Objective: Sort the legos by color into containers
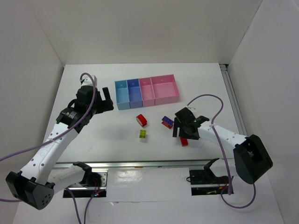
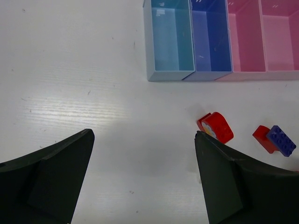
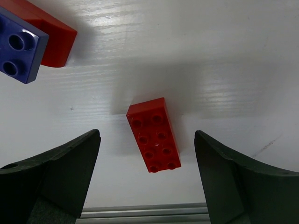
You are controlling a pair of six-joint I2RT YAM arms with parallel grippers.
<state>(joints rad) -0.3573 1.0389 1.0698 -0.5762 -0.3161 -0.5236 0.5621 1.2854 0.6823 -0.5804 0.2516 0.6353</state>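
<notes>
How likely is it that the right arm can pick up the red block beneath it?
Quite likely, yes. The right gripper sits over the red block with open jaws on either side of it, and nothing lies between. The blue-and-red block is apart.

The white table (image 1: 112,135) bears four joined bins (image 1: 147,92), two red bricks (image 1: 141,120), a yellow-green brick (image 1: 143,134) and a blue-and-red stack (image 1: 167,122).

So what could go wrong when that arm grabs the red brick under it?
The red brick lies skewed between the open fingers of the right end effector, so closing could twist it or pop it out. The blue-and-red stack sits close by and might get bumped.
</notes>
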